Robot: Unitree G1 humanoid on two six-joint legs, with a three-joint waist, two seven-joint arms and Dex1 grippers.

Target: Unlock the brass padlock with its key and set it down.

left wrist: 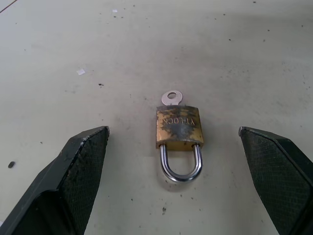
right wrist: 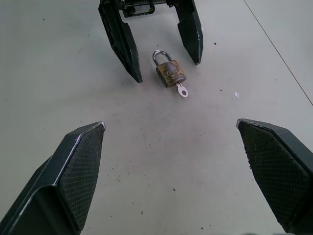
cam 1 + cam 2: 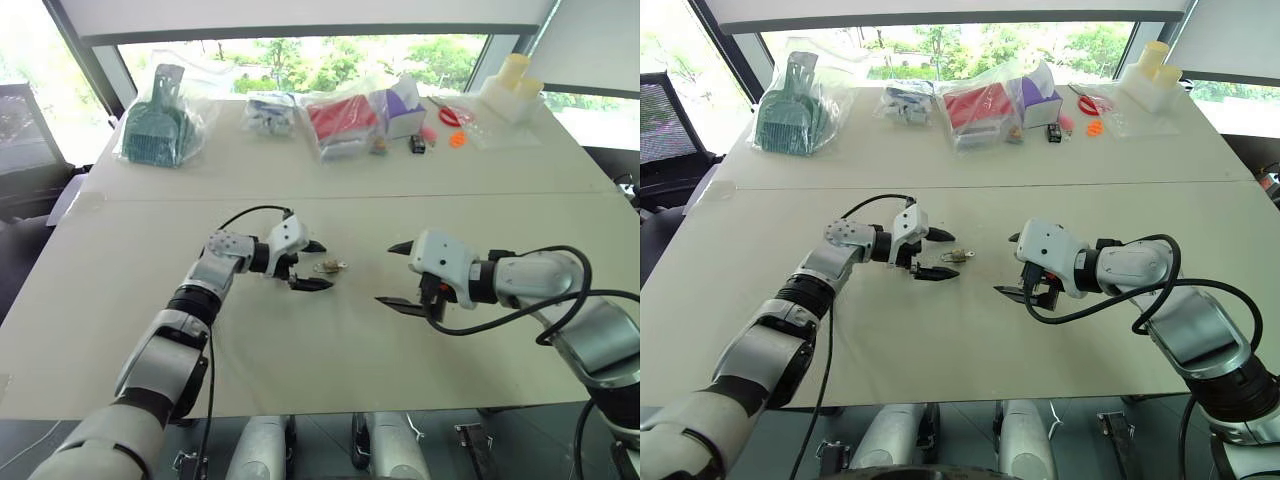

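Brass padlock (image 3: 330, 266) lies flat mid-table, my left gripper (image 3: 310, 265) spread wide just at its 9 o'clock, my right gripper (image 3: 398, 273) also wide open, off at 3 o'clock, apart. Approach step; nothing held. Bagged goods (image 3: 345, 122) sit far at 12, no obstacle.

Left wrist: key (image 1: 171, 97) already in the body, shackle shut, lock between my fingers (image 1: 80, 166).

Right wrist: next I'd judge clamp body, then pinch key.

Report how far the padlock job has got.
Done: the key sits in the padlock, which lies flat on the table. In hand: the left gripper is at the padlock, jaws open either side of it, not gripping; the right gripper waits open, apart from it. Left: grip, turn the key, free the closed shackle, set it down.
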